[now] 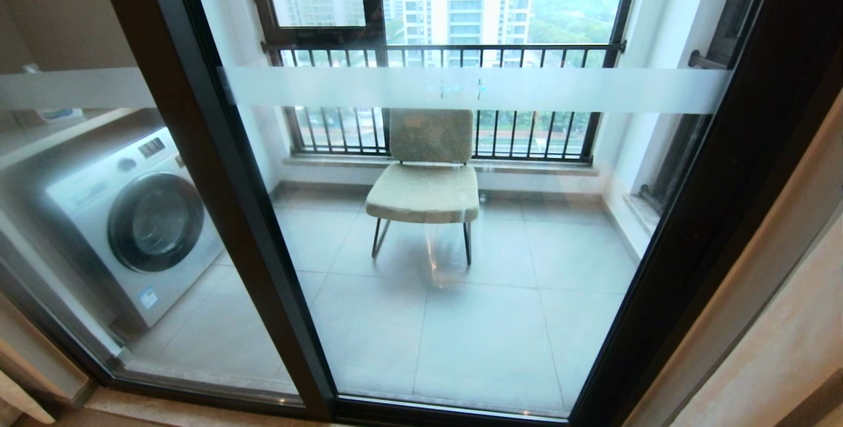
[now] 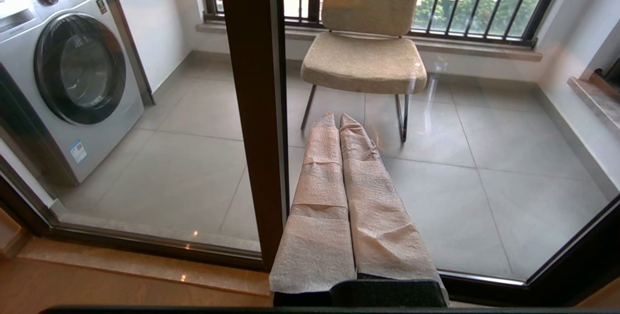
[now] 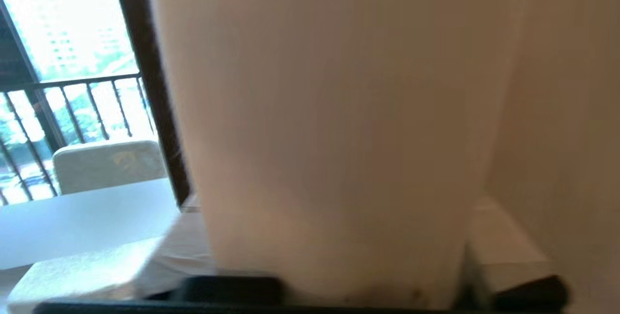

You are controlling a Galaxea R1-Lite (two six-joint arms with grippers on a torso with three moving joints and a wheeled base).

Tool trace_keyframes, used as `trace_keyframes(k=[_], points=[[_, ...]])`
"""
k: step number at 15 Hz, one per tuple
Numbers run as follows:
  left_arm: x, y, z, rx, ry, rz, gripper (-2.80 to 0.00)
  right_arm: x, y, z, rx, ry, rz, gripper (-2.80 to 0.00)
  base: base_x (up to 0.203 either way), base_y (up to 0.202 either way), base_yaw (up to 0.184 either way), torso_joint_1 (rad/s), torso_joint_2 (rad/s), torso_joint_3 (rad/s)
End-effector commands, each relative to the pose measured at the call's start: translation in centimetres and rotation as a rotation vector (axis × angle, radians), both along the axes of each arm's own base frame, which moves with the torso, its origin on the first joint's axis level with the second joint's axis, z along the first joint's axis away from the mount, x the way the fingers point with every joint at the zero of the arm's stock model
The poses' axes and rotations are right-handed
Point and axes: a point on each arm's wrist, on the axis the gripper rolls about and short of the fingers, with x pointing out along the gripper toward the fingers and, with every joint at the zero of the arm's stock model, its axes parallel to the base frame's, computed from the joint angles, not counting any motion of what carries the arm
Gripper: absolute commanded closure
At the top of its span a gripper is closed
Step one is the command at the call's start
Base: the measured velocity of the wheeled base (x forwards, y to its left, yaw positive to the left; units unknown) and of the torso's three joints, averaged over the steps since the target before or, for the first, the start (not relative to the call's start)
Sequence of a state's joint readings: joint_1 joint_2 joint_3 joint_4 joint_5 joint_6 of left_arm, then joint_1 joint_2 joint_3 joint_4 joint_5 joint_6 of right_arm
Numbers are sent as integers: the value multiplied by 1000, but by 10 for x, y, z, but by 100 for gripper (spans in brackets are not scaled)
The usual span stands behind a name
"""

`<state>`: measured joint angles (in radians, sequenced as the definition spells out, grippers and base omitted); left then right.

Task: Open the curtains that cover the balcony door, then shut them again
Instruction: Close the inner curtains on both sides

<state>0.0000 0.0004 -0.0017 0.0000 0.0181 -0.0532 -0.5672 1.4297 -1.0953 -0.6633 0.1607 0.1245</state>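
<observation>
Presently, curtain (image 3: 329,125): a vertical cream fold is seen drawn aside at the right edge of the door (image 1: 217,170), lying between the part-open right gripper's (image 3: 334,275) wrapped fingers; the left gripper (image 2: 341,125), shut, is parked farther off.

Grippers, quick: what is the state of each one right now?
Left gripper: shut, empty, pointing at the balcony door.
Right gripper: a fold of the cream curtains lies between its fingers; whether they grip it cannot be told.
</observation>
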Motion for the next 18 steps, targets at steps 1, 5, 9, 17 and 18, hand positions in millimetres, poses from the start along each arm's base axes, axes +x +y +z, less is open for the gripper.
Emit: trace_keyframes(k=[1,5,9,17,18], points=[[0,0,0,0,0,0,0,2,0,0,-9,2,31,0,0,0,0,0,0,0],[0,0,0,0,0,0,0,9,15,1,-15,2,104,0,0,0,0,0,0,0],[0,0,0,0,0,0,0,16,32,-7,0,28,178,0,0,0,0,0,0,0],[0,0,0,0,0,0,0,16,40,-2,-24,41,196,0,0,0,0,0,0,0],[0,0,0,0,0,0,0,17,45,-2,-21,45,216,0,0,0,0,0,0,0]])
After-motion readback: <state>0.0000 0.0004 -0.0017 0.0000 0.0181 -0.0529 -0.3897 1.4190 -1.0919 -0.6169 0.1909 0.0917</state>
